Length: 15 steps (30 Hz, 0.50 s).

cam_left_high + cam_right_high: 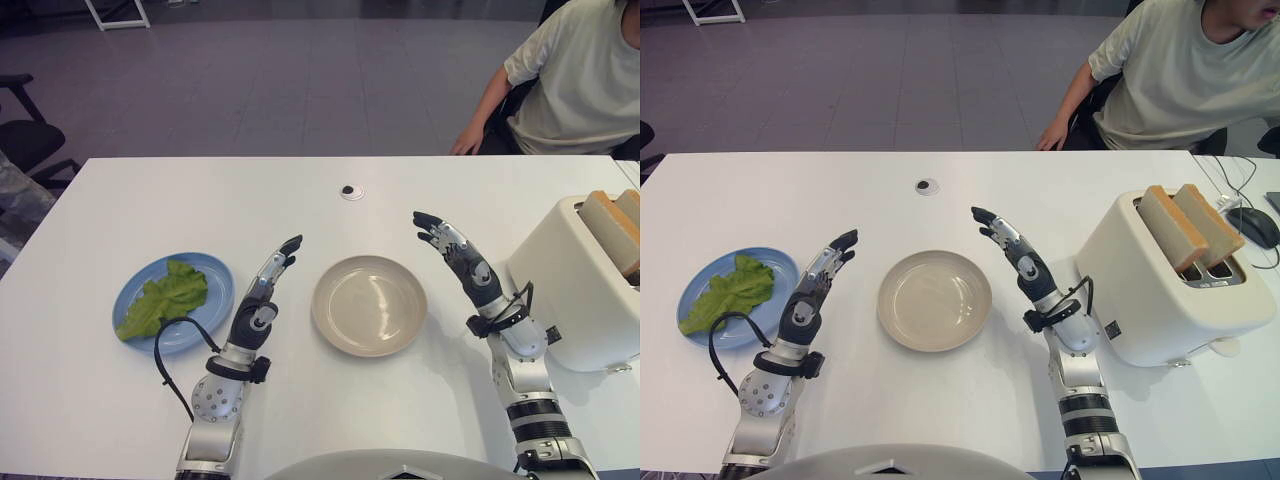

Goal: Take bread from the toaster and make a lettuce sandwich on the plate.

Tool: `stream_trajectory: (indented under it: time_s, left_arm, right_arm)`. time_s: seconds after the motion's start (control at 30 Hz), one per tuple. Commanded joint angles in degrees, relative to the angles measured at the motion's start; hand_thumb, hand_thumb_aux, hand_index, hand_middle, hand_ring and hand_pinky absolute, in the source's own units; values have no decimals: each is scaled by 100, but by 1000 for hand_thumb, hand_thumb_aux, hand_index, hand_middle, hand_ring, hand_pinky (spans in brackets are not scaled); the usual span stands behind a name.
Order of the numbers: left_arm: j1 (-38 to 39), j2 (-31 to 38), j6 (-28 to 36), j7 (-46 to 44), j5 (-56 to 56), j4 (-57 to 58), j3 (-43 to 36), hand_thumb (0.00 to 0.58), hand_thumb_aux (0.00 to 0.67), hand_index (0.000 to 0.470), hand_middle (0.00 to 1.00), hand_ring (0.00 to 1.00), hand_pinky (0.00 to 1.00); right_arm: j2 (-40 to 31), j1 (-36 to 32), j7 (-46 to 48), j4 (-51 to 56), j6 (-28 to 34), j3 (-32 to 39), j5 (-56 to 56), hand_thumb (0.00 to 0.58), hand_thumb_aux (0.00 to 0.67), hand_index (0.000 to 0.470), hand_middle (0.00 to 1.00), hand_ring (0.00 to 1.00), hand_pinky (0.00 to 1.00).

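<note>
A white toaster (1160, 290) stands at the table's right with two bread slices (1188, 228) upright in its slots. An empty beige plate (369, 304) lies in the middle. To its left a blue plate (215, 305) carries a lettuce leaf (163, 298). My left hand (262, 296) is held open between the two plates, above the table, holding nothing. My right hand (456, 255) is open too, fingers stretched, between the beige plate and the toaster, touching neither.
A small round black-and-white cap (350, 191) sits in the table at the back centre. A black cable (170, 350) loops by my left forearm. A computer mouse (1250, 225) and wires lie behind the toaster. A seated person rests a hand (466, 139) at the far edge.
</note>
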Motion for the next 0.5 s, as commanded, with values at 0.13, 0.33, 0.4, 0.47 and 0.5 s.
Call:
stream_trajectory:
  time_s: [0.13, 0.33, 0.4, 0.47, 0.5]
  left_arm:
    - [8, -4, 68, -38, -13, -14, 12, 0, 0, 0, 0, 0, 0]
    - [24, -18, 58, -29, 0, -15, 0, 0, 0, 0, 0, 0, 0]
    - [-1, -28, 56, -41, 9, 11, -31, 0, 0, 0, 0, 0, 0]
    - [-31, -34, 64, -56, 18, 33, -56, 0, 0, 0, 0, 0, 0]
    - [-28, -42, 69, -52, 29, 32, -62, 0, 0, 0, 0, 0, 0]
  right_arm:
    - [-40, 60, 87, -48, 133, 27, 10, 0, 0, 0, 0, 0, 0]
    - [-68, 110, 231, -166, 199, 42, 81, 0, 0, 0, 0, 0, 0]
    - [-189, 329, 172, -1092, 384, -88, 306, 0, 0, 0, 0, 0, 0]
    - [-509, 575, 78, -2380, 910, -327, 532, 0, 0, 0, 0, 0, 0]
    - [-805, 671, 24, -3135, 1299, -585, 737, 0, 0, 0, 0, 0, 0]
